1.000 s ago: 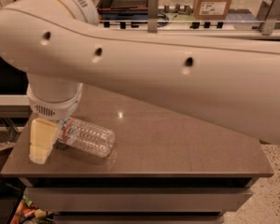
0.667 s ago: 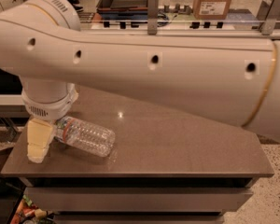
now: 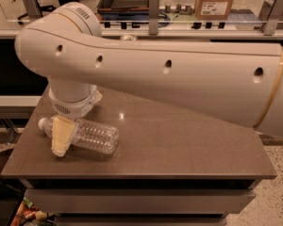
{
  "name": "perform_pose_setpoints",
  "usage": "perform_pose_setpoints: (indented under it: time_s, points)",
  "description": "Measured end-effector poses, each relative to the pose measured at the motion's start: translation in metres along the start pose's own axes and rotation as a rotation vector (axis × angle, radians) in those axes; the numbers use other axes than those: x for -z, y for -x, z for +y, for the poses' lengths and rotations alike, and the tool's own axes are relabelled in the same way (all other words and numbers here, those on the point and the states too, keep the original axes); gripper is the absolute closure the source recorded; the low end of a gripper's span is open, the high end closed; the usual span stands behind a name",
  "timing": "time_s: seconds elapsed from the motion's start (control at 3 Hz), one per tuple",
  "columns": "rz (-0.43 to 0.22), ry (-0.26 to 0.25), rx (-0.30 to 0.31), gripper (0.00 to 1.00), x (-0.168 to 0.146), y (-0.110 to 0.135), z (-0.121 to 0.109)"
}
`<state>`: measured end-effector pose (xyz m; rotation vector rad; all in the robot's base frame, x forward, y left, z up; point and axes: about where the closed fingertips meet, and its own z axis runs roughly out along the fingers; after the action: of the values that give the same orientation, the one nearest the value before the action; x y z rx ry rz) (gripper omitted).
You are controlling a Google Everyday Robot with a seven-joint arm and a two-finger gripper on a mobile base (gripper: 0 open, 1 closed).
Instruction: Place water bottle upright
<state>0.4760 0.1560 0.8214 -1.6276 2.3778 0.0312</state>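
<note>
Bottle: small clear ribbed plastic water bottle (image 3: pixel 96 136) lies flat on the brown worktop (image 3: pixel 179 145).
Axis: cap left, base right.
Tool: cream tool (image 3: pixel 62 136) crosses its neck end; I cannot tell its grip.

Warm, yellowish light falls from overhead, so the top of the white arm (image 3: pixel 170 65) is bright while its underside grades into soft shade. The brown surface (image 3: pixel 188 145) is evenly and moderately lit, with one small glint (image 3: pixel 121 116) of reflected light left of centre. The arm casts a diffuse shadow on the surface beneath it. At the lower left of the frame the end effector (image 3: pixel 61 140) sits shaded under the wrist, against the water bottle (image 3: pixel 96 136), whose clear ribs catch pale highlights. The top strip of the frame, around the cardboard box (image 3: pixel 216 1), is brightest; the left edge and bottom-left corner fall to near black
</note>
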Motion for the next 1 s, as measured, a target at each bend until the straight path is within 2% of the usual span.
perform_pose_setpoints:
  time_s: [0.33,0.67,1.0]
  points:
    - [0.01,-0.025,-0.047,0.0,0.0028,-0.0159,-0.015]
    - [0.011,-0.023,-0.043,0.18,0.0025,-0.0152,-0.0136]
    - [0.011,-0.024,-0.042,0.41,0.0023,-0.0156,-0.0132]
